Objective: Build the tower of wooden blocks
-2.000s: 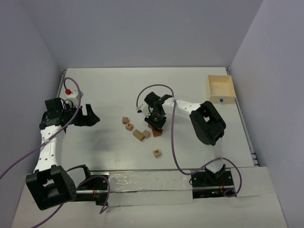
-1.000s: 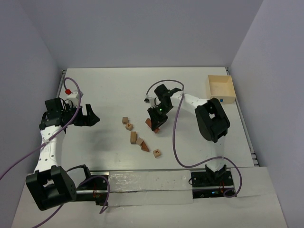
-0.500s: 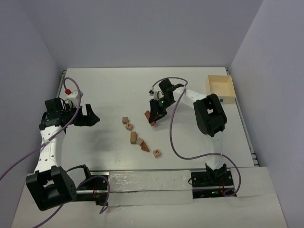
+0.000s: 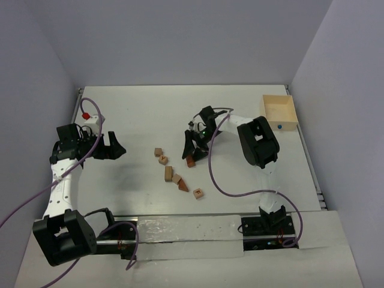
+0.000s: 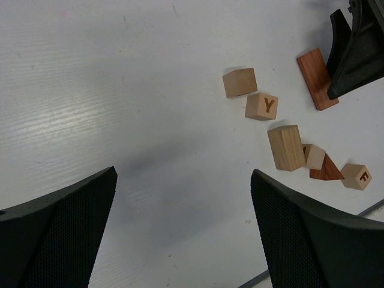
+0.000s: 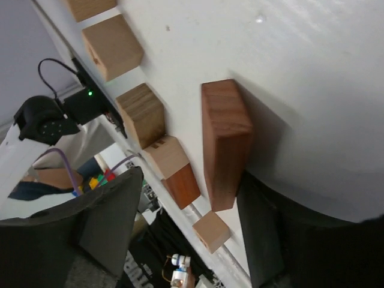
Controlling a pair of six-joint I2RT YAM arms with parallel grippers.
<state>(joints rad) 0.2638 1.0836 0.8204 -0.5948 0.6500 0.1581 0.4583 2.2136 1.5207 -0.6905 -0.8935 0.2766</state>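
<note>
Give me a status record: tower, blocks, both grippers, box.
tower: not started; no block stands on another
reddish-brown bar: lying on the table, between the right gripper fingers
right gripper: open, holding nothing
left gripper: open, empty, left of the blocks
plain cube, Y cube: close together
tan oblong, small tan block, reddish-brown wedge: touching cluster
lettered cube: close beside the wedge
open box: far right corner
</note>
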